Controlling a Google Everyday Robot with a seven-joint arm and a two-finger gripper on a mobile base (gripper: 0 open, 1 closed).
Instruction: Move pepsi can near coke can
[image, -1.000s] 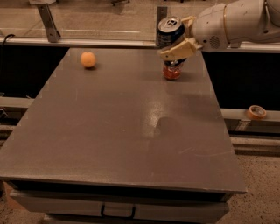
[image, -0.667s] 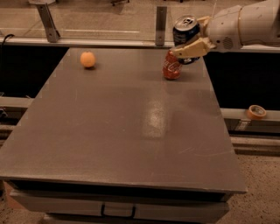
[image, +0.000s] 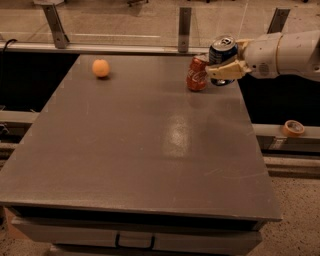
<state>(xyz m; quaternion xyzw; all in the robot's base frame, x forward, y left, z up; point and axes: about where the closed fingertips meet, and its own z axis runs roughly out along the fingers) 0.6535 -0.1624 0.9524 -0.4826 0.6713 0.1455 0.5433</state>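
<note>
The coke can (image: 197, 73), red with white script and a dented top, stands near the far right edge of the grey table (image: 145, 135). The pepsi can (image: 222, 55), dark blue with a silver top, is upright just right of the coke can, close to the table surface. My gripper (image: 223, 67) reaches in from the right and is shut on the pepsi can. One tan finger (image: 225, 72) crosses the can's front; the other is hidden behind it. The pepsi can's base is held clear of the table.
An orange (image: 101, 68) lies at the far left of the table. A roll of tape (image: 293, 128) sits on a ledge to the right. Metal posts (image: 185, 27) and a rail run behind the table's far edge.
My gripper has carried the pepsi can from in front of and above the coke can over to its right side and lowered it beside the coke can.
</note>
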